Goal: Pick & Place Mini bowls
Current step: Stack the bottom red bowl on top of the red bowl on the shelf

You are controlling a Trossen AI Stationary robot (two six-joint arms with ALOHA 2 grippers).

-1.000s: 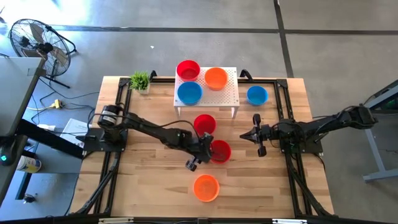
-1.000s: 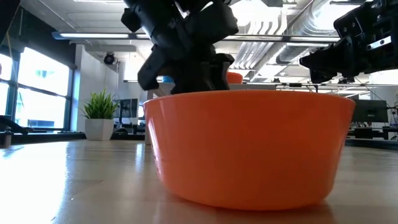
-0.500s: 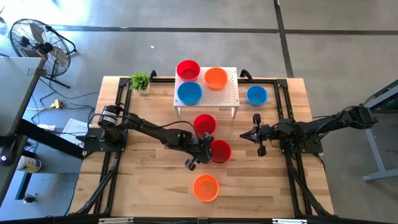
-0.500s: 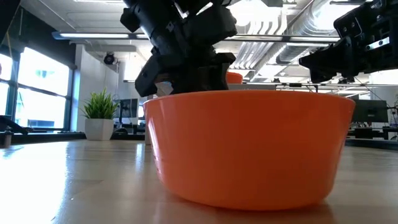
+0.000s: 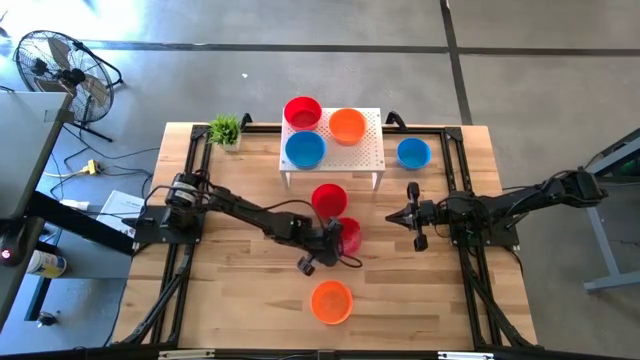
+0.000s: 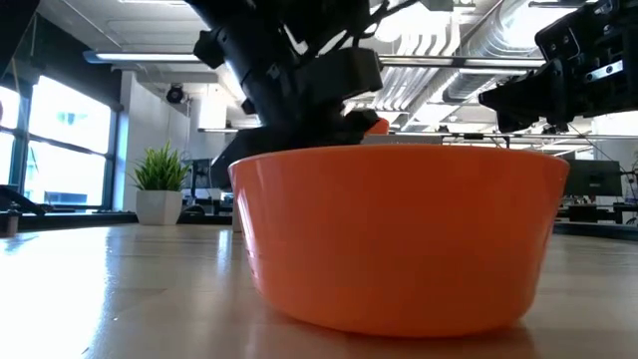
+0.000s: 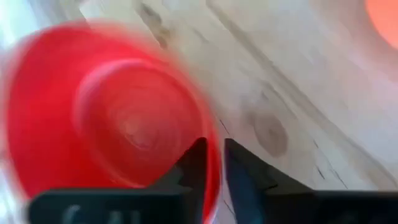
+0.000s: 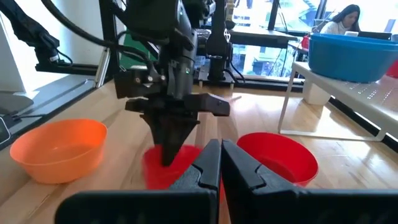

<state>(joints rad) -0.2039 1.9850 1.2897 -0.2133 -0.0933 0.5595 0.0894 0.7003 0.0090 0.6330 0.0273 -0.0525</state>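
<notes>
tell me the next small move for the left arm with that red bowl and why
Probably lift the tilted red bowl a little higher. The left gripper pinches its rim, fingers shut on the wall, and in the high view it sits beside another red bowl, with the white stand beyond. Height avoids bumping either.

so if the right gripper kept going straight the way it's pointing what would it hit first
Probably the red bowl that the left gripper holds by its rim. The right gripper, shut, points across the table toward it with only bare wood between. The other red bowl sits a bit off that line, though depth is uncertain.
</notes>
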